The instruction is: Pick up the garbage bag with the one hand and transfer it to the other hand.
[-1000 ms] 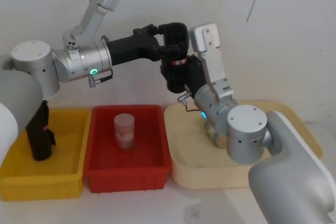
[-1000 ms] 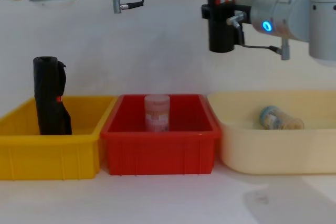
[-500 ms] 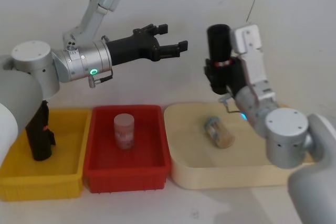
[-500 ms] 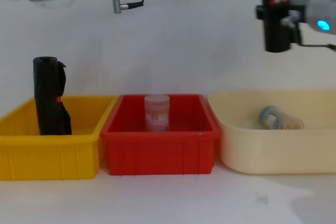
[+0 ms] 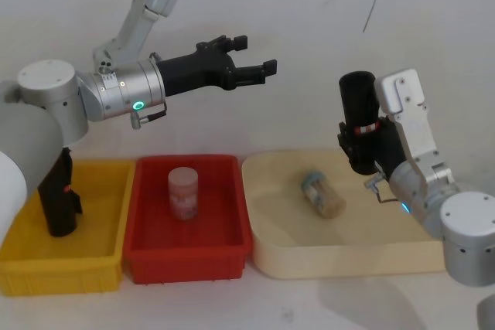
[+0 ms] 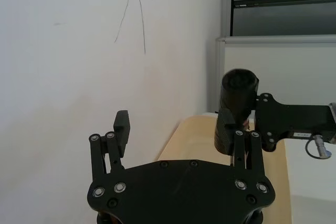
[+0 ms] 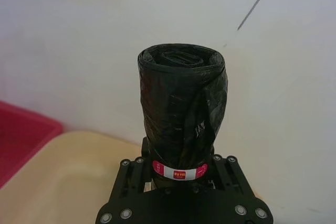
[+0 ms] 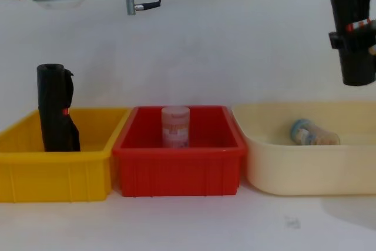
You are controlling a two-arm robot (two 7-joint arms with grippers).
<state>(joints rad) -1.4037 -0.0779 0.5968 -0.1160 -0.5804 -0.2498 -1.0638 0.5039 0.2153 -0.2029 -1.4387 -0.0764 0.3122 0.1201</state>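
Handover looks complete: right gripper (image 5: 363, 144) pinches the garbage bag (image 5: 359, 117) near-upright in the air above the cream tray (image 5: 267, 256), left gripper (image 5: 251, 72) well apart, fingers spread and empty; next, probably lower and set down.

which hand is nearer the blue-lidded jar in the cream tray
Right. The right hand, shut on the garbage bag, hangs above the tray beside the jar. The open left hand is higher, over the red bin.
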